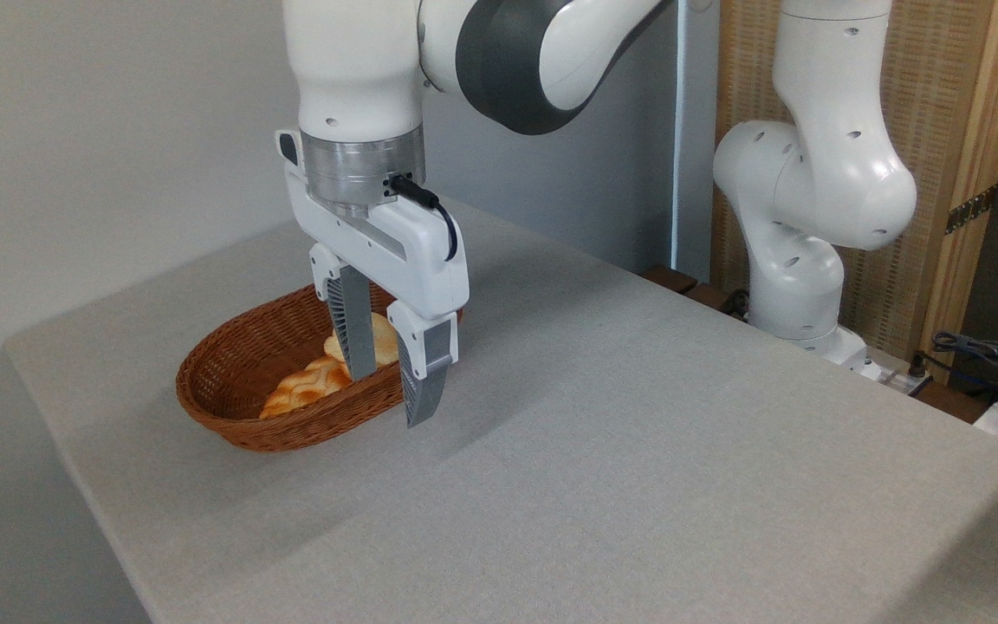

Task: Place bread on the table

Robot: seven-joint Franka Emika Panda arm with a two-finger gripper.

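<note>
Bread sits in the wicker basket toward its right end, a pale roundish bun, partly hidden behind my farther, left finger. Just beside it on the left lies a longer braided loaf, golden and flatter, and that is not the one I want. My fingers hang spread fairly wide and hold nothing; one tip is over the inside of the basket, the other looks to be over or just outside the near rim, though from this single view I cannot be sure of the depth.

The step in hand, as I judge it, is getting down onto the bun for a grasp. To do it well I should shift so both tips fall inside the rim, straddling the bun and not the wicker. If I go down as I stand now, the outer tip may land on the basket wall and tip or drag it. I should also keep clear of the braided loaf, since the two are touching or nearly so, and a careless close could pinch both. The bun looks soft, so a gentle close around its middle should do.

Bare grey table lies open to the right for setting it down.
</note>
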